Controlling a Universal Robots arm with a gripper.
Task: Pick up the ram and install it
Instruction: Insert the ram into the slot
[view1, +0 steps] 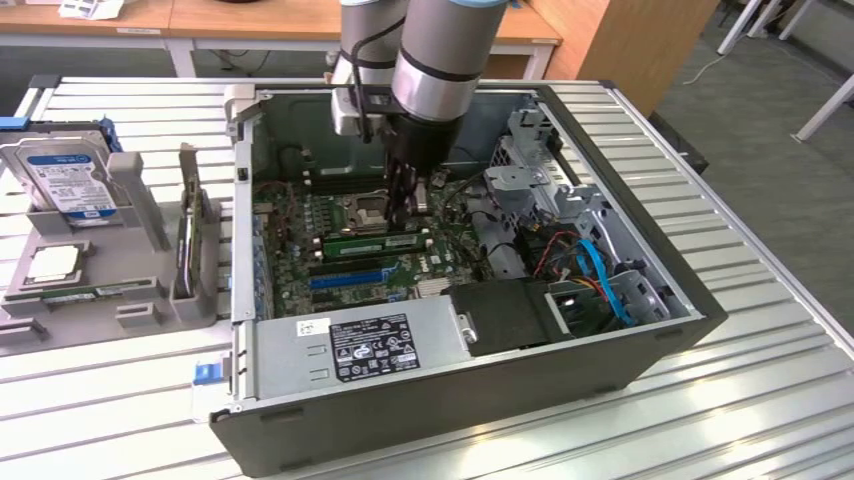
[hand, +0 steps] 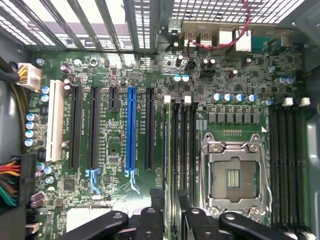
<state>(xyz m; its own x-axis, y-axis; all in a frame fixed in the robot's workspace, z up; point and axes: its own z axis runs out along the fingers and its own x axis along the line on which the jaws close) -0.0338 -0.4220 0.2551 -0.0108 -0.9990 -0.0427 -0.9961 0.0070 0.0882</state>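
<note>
A green ram stick (view1: 376, 243) stands on edge in a memory slot of the motherboard (view1: 300, 225), beside the processor socket (view1: 363, 210). In the wrist view this ram (hand: 176, 150) shows edge-on between white slot clips. My gripper (view1: 406, 205) hangs just above it inside the case. Its black fingers (hand: 152, 217) stand apart on either side of the stick's line, and the gripper (hand: 172, 220) is open with nothing held. A second ram stick (view1: 96, 292) lies flat in the grey tray (view1: 147, 315) at the exterior view's left.
The open computer case (view1: 641, 345) walls in the board. The power supply (view1: 360, 345) sits at its front and a drive cage with blue and red cables (view1: 587, 270) on the exterior view's right. The tray also holds a hard drive (view1: 60, 175) and a square silver chip (view1: 54, 262). A blue expansion slot (hand: 131, 130) lies beside the memory slots.
</note>
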